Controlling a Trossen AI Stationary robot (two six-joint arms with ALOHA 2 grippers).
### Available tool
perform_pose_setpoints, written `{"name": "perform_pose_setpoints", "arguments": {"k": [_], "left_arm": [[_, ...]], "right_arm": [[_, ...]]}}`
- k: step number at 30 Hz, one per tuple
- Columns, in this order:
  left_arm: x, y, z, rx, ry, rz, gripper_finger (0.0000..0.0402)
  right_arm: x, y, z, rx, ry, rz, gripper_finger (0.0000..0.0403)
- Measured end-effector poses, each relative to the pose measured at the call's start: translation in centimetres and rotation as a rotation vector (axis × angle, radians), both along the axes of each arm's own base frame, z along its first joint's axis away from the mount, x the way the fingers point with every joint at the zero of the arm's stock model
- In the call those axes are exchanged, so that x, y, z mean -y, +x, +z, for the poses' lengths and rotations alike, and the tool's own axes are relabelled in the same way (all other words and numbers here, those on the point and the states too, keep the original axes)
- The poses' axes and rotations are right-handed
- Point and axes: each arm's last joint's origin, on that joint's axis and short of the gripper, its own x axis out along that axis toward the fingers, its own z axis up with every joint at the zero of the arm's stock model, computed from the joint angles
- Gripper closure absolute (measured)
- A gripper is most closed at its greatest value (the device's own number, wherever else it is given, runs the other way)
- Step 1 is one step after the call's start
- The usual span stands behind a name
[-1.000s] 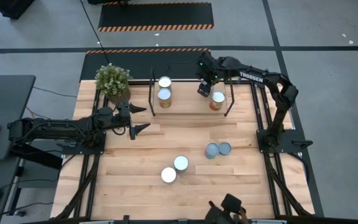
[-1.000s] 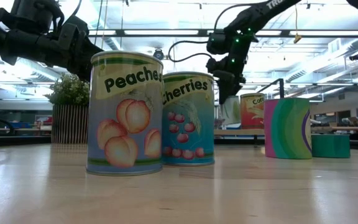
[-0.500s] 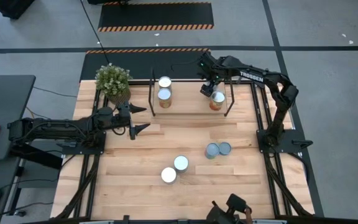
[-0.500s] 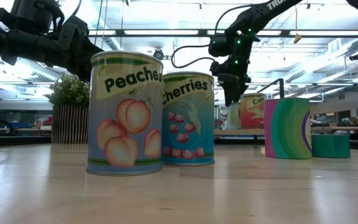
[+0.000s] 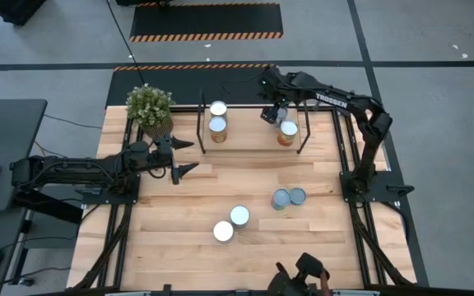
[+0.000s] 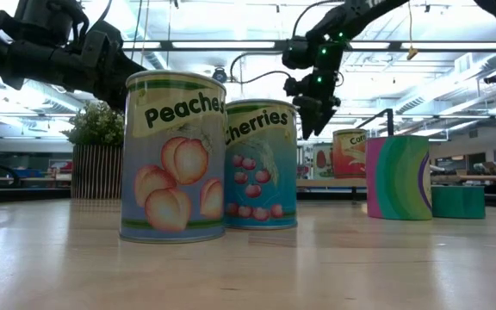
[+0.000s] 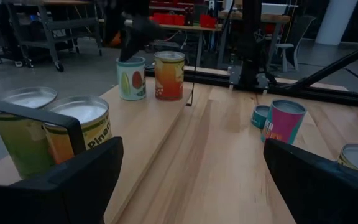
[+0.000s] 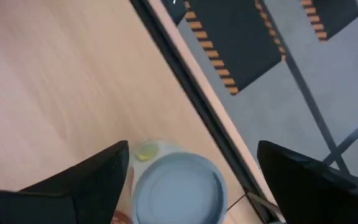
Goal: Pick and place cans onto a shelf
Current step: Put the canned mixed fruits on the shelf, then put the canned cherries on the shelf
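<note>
The shelf [image 5: 249,123] stands at the table's far side. Two cans [image 5: 218,117] stand at its left end and an orange can [image 5: 288,131] at its right end. A pale can with a green and a red fruit picture [image 7: 131,78] stands upright on the board beside the orange can. My right gripper [image 5: 271,111] hangs open just above it, and the can's silver top [image 8: 178,190] shows between the fingers, untouched. My left gripper [image 5: 186,157] is open and empty over the table's left side, in front of the shelf.
Several cans are on the table: two upright [image 5: 231,223] near the front middle, which are the Peaches [image 6: 175,155] and Cherries [image 6: 261,164] cans, and two [image 5: 289,197] at the right. A potted plant [image 5: 150,107] stands left of the shelf.
My right gripper went down to the shelf's right end with the pale can, set it beside the orange can and let go. It has since risen a little toward the far edge. The can stays upright on the board.
</note>
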Motion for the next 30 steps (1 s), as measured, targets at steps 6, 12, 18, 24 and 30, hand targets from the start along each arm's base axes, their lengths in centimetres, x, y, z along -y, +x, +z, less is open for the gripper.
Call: {"name": "perform_pose_setpoints", "arguments": {"k": [6,12,18,24,30], "left_arm": [[0.0,0.0,0.1,0.008,0.0,0.0,0.0006],[0.0,0.0,0.1,0.008,0.002,0.0,0.0006],[0.0,0.0,0.0,0.002,0.002,0.0,0.0006],[0.0,0.0,0.0,0.001,0.001,0.0,0.0006],[0.0,0.0,0.0,0.0,0.001,0.0,0.0006]], "right_arm": [[1.2,0.4,-1.0,-0.008,-0.043,-0.023,0.0049],[2.6,-0.3,-1.5,-0.025,-0.05,-0.05,0.0054],[2.4,-1.3,-1.8,-0.132,-0.025,-0.079,0.0054],[1.6,-0.9,-1.5,-0.161,-0.023,-0.06,0.0055],[-0.6,1.8,1.5,-0.044,-0.064,0.03,0.0055]]}}
